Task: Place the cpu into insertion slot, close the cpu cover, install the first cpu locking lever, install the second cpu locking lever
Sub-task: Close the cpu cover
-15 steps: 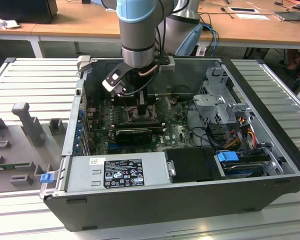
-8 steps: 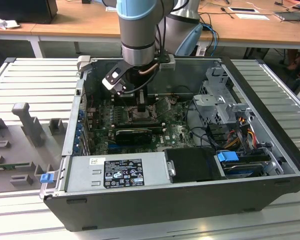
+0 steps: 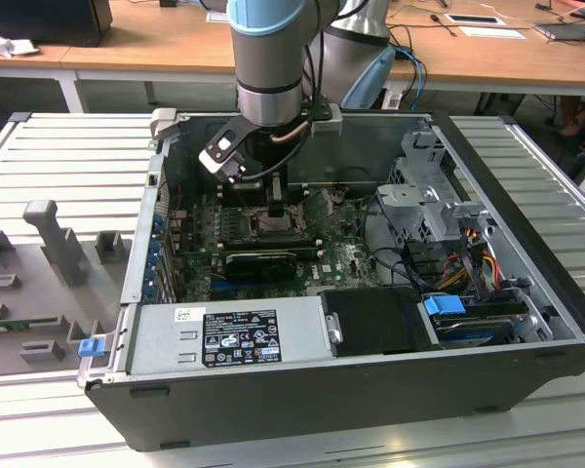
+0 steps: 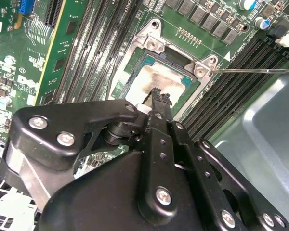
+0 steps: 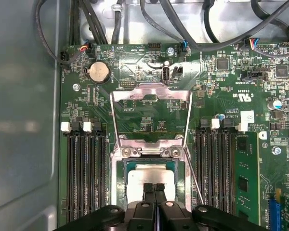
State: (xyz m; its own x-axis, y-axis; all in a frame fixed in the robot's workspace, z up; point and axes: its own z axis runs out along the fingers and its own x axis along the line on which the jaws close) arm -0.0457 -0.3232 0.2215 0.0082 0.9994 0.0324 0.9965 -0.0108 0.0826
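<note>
Jaws pressed together, empty, poised over cpu point(image 5: 149, 174) in insertion slot point(image 4: 176, 54)

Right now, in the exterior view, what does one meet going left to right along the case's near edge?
Blue clip → grey power supply → black box → blue latch

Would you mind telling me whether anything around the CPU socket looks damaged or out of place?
The cpu lies square in the insertion slot, but its top shows a patchy pale smear, like residue. Nothing else looks askew.
</note>
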